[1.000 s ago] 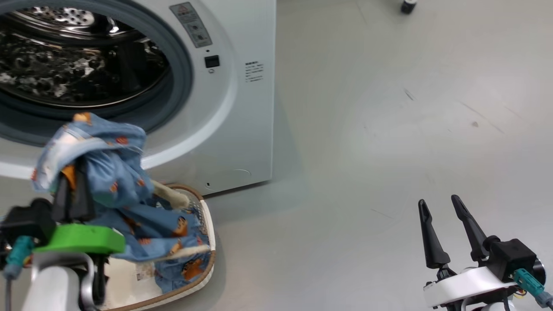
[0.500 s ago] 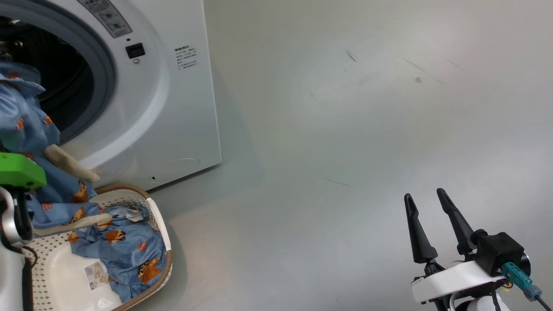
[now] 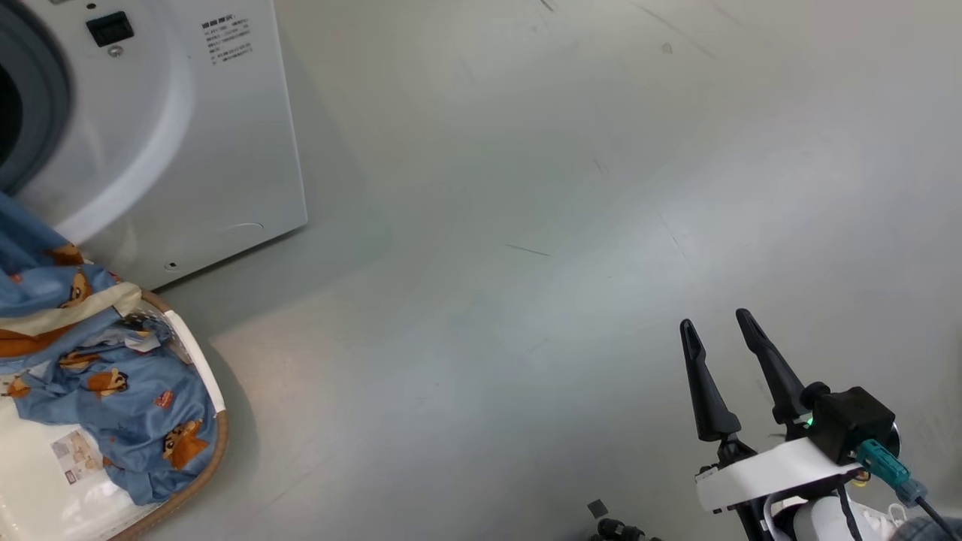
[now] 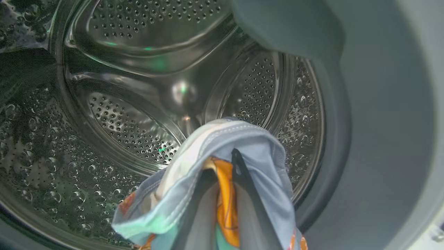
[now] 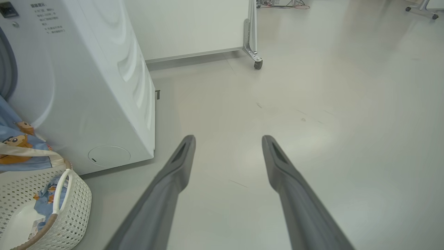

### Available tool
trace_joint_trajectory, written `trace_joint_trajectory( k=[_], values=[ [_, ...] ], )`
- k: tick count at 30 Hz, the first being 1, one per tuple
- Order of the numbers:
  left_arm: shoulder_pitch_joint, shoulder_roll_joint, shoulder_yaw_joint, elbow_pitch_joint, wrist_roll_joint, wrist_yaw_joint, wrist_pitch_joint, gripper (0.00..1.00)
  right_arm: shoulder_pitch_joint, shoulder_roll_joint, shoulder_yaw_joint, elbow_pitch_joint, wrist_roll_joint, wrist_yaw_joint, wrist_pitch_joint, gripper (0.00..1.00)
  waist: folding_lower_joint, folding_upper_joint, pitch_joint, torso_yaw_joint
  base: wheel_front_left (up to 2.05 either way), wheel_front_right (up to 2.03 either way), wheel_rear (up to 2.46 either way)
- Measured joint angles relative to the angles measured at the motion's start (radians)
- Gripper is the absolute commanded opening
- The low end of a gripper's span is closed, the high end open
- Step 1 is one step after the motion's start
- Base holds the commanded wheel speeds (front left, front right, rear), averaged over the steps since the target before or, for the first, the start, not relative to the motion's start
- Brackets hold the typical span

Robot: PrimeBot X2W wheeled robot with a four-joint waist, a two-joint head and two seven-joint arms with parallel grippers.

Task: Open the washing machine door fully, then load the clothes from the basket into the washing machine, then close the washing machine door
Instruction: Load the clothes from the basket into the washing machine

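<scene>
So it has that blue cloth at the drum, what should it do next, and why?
Probably push the left claw slightly deeper before letting go: it is shut on the clothes at the drum mouth, and fabric trails down into the basket.

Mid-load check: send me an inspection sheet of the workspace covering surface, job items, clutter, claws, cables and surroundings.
Surface: pale grey floor, with faint scuffs.
Job's things: washing machine stands open, with its steel drum in the left wrist view. One garment is held at the drum mouth. More clothes lie in the basket.
Clutter: small dark bits on the floor near the right arm.
Claws: left claw is shut on the garment. Right claw is open and holds nothing, above the floor.
Cables: teal plug and lead at the right wrist; loose cables on the far floor.
Surroundings: white panel on a caster.
</scene>
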Motion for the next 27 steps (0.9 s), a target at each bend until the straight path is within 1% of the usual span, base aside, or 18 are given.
trace_joint_trajectory(
  k=[5,10,18,27],
  values=[
    [-0.102,0.052,-0.011,0.021,0.025,0.0,0.026,0.0,-0.034,0.004,0.018,-0.016,0.005,0.0,0.0,1.0,0.0001,0.0,0.07,-0.023,0.0,0.0,0.0],
    [-0.217,0.066,-0.032,0.032,0.039,0.0,0.046,0.0,-0.036,0.007,0.019,-0.022,0.011,0.0,0.0,1.0,0.0001,0.0,0.142,-0.038,0.0,0.0,0.0],
    [-0.346,0.113,-0.037,0.077,0.081,0.007,0.058,0.0,-0.058,0.013,0.035,-0.027,0.02,0.0,0.0,1.0,0.0,0.0,0.248,-0.041,0.0,0.0,0.0],
    [-0.435,0.125,-0.033,0.111,0.091,0.022,0.014,0.0,-0.075,0.016,0.045,-0.027,0.024,0.0,0.0,1.0,0.0,0.0,0.313,-0.032,0.0,0.0,0.0]
  ],
)
